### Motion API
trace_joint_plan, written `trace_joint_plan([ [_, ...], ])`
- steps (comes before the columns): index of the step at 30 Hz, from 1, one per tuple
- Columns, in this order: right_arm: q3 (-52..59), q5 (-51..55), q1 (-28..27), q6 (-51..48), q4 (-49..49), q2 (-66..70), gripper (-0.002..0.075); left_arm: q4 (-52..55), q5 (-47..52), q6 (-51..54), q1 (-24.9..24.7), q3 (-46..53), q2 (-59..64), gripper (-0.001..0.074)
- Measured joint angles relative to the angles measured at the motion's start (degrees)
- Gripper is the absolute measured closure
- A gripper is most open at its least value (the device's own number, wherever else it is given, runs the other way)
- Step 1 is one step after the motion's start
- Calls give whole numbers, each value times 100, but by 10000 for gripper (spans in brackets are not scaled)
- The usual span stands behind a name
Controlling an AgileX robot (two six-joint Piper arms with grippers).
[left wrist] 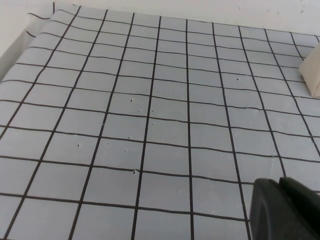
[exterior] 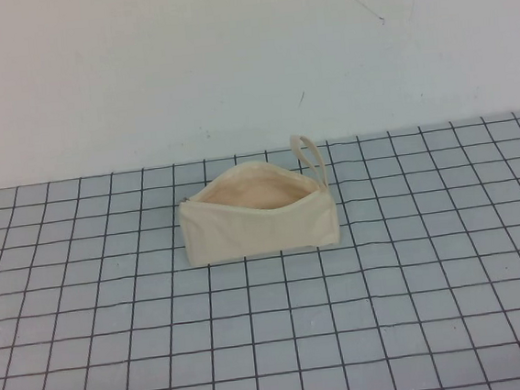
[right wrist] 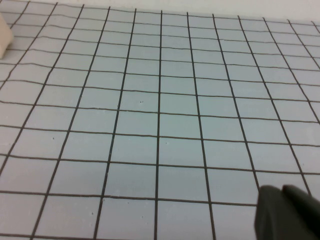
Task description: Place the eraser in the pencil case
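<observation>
The cream canvas pencil case [exterior: 258, 218] stands in the middle of the gridded table, its zip mouth open and showing the pale peach lining, with the loop strap [exterior: 310, 158] at its right end. A corner of it shows in the left wrist view [left wrist: 312, 75] and in the right wrist view [right wrist: 4, 37]. The eraser is not in view anywhere. My left gripper [left wrist: 279, 182] and my right gripper [right wrist: 281, 190] show only in their wrist views. Each has its dark fingers pressed together, empty, over bare table and far from the pencil case. Neither arm shows in the high view.
A grey mat with a black grid [exterior: 391, 311] covers the table. A plain white wall [exterior: 229, 60] rises behind it. Bare mat lies on both sides of the pencil case and in front of it.
</observation>
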Motion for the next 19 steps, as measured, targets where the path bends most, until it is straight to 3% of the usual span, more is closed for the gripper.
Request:
trace_joint_plan([
  [19,0,0,0,0,0,0,727,-171,-85,9,0,0,0,736],
])
